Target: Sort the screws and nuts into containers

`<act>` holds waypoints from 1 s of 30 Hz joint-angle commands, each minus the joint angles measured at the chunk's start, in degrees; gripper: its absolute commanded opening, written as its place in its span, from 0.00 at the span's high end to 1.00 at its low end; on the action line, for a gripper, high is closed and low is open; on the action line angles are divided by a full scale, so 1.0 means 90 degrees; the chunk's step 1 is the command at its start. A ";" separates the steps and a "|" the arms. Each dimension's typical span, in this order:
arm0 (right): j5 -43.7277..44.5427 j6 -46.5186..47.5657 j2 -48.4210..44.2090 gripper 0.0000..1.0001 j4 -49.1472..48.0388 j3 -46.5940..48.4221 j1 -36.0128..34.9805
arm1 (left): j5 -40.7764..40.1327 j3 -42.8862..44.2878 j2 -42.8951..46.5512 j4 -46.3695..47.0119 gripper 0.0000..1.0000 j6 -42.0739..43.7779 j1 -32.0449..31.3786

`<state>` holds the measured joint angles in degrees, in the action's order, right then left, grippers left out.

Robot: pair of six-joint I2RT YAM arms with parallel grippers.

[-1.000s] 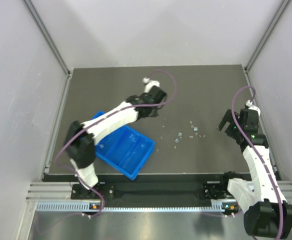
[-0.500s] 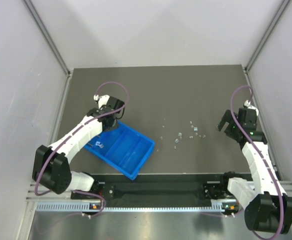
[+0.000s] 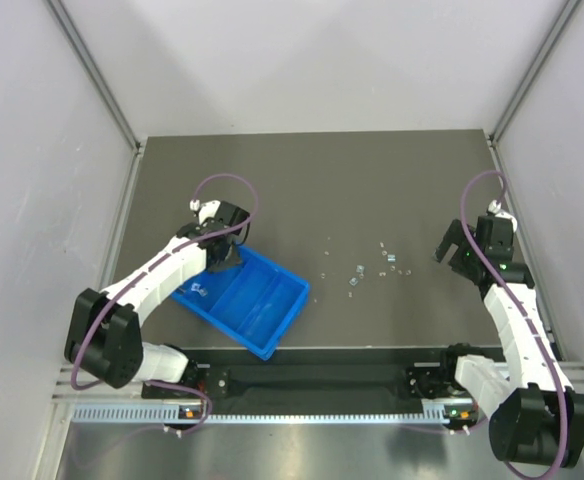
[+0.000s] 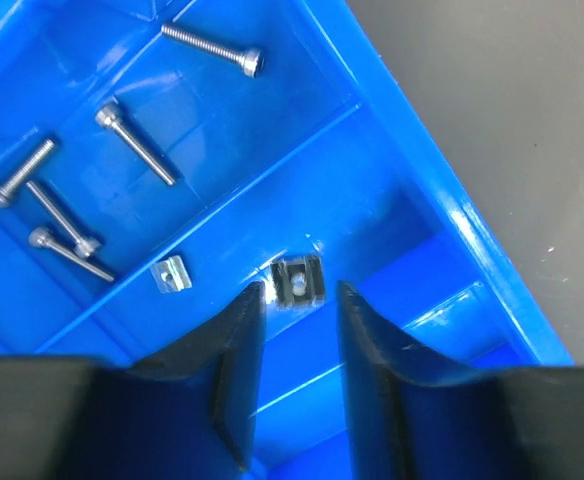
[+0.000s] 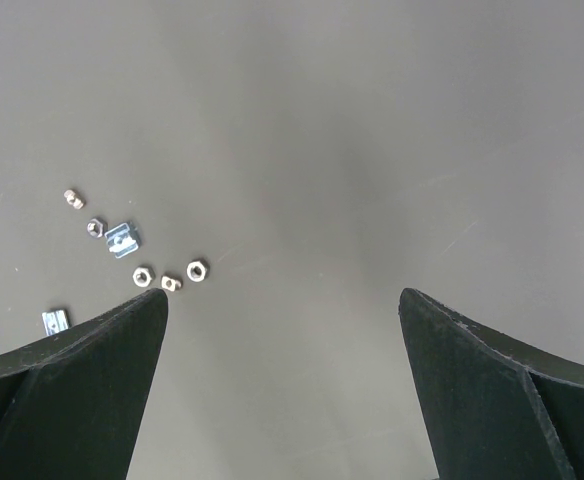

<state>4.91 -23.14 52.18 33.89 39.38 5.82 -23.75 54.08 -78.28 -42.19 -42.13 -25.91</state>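
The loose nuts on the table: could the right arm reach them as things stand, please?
Probably yes: the right gripper hangs open above the table, with the nuts uncovered beside it.

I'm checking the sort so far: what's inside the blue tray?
Five screws lie in one compartment of the tray. Two nuts lie by the divider, one under the left gripper's parted fingertips. The fingers cover the rest nearer the camera.

I see the tray [image 4: 452,225] as smooth, glossy blue plastic, and the screws [image 4: 139,150] in it as bright bare metal. The nuts [image 5: 197,268] shine silvery and brassy on the matt dark-grey table [image 5: 372,150].
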 commanded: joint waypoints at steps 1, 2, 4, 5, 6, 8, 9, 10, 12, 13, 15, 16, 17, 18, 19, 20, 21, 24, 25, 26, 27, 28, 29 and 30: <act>0.0051 -0.0008 -0.0007 0.00 -0.0260 0.0117 0.0066 | -0.0037 0.0221 0.0152 0.0031 0.50 -0.0104 0.0027; 0.0021 -0.0017 -0.0007 0.00 -0.0260 0.0117 0.0066 | 0.0002 0.0327 0.0192 0.0001 0.44 -0.0104 0.0018; -0.0047 0.0012 -0.0007 0.00 -0.0260 0.0127 0.0066 | 0.0080 0.0493 0.0308 -0.0106 0.37 -0.0055 0.0018; -0.0047 0.0002 -0.0007 0.00 -0.0250 0.0127 0.0066 | 0.0138 0.0707 0.0348 -0.0174 0.36 -0.0026 -0.0021; -0.0057 0.0002 -0.0017 0.00 -0.0250 0.0127 0.0066 | 0.0148 0.0825 0.0358 -0.0165 0.34 0.0013 -0.0079; -0.0057 0.0002 -0.0027 0.00 -0.0269 0.0137 0.0066 | 0.0090 0.1302 0.0358 -0.0223 0.31 0.0091 -0.0409; -0.0057 -0.0007 -0.0027 0.00 -0.0289 0.0146 0.0066 | 0.0061 0.1479 0.0319 -0.0204 0.30 0.0140 -0.0567; -0.0047 -0.0008 -0.0007 0.00 -0.0299 0.0156 0.0066 | -0.0007 0.1664 0.0184 -0.0166 0.28 0.0188 -0.0742; -0.0057 -0.0008 0.0012 0.00 -0.0289 0.0185 0.0066 | -0.0008 0.2279 -0.0090 -0.0058 0.27 0.0345 -0.1316; -0.0067 -0.0008 0.0032 0.00 -0.0270 0.0195 0.0066 | -0.0056 0.2485 -0.0439 0.0000 0.26 0.0403 -0.1533; -0.0096 -0.0007 0.0022 0.00 -0.0269 0.0205 0.0066 | 0.0050 0.3022 -0.0851 0.0224 0.25 0.0627 -0.2078; -0.0096 -0.0008 -0.0007 0.00 -0.0260 0.0186 0.0066 | 0.0283 0.3188 -0.1298 0.0283 0.24 0.0677 -0.2198; -0.0106 -0.0008 -0.0036 0.00 -0.0250 0.0166 0.0066 | 0.0430 0.3470 -0.1534 0.0371 0.25 0.0803 -0.2412; -0.0096 -0.0008 -0.0065 0.00 -0.0260 0.0156 0.0066 | 0.0548 0.3599 -0.1759 0.0565 0.25 0.0872 -0.2511; -0.0096 0.0012 -0.0124 0.00 -0.0250 0.0127 0.0075 | 0.0636 0.3726 -0.2196 0.0664 0.25 0.0930 -0.2599; -0.0086 0.0012 -0.0144 0.00 -0.0231 0.0108 0.0075 | 0.0840 0.4017 -0.2423 0.0723 0.25 0.1047 -0.2744; -0.0086 0.0012 -0.0192 0.00 -0.0230 0.0078 0.0075 | 0.0919 0.4175 -0.2657 0.0762 0.25 0.1087 -0.2804; -0.0067 0.0022 -0.0251 0.00 -0.0191 0.0068 0.0075 | 0.1115 0.4829 -0.3556 0.0772 0.25 0.1253 -0.3009; -0.0057 0.0022 -0.0271 0.00 -0.0153 0.0059 0.0075 | 0.1135 0.4975 -0.3935 0.0772 0.26 0.1282 -0.3058; -0.0047 0.0031 -0.0271 0.00 -0.0162 0.0059 0.0075 | 0.1183 0.5257 -0.4113 0.0782 0.26 0.1379 -0.3136; -0.0037 0.0022 -0.0290 0.01 -0.0143 0.0059 0.0075 | 0.1222 0.5395 -0.4289 0.0753 0.26 0.1419 -0.3166; -0.0018 0.0031 -0.0300 0.00 -0.0142 0.0059 0.0085 | 0.1213 0.5542 -0.4600 0.0733 0.26 0.1448 -0.3185; -0.0018 0.0032 -0.0319 0.00 -0.0142 0.0059 0.0085 | 0.1232 0.5814 -0.4758 0.0637 0.26 0.1516 -0.3224; -0.0008 0.0041 -0.0320 0.00 -0.0142 0.0059 0.0085 | 0.1213 0.5923 -0.4885 0.0616 0.26 0.1536 -0.3244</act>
<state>4.36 -23.07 50.52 33.93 39.38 5.87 -13.82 101.65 -120.86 -37.21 -30.94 -54.43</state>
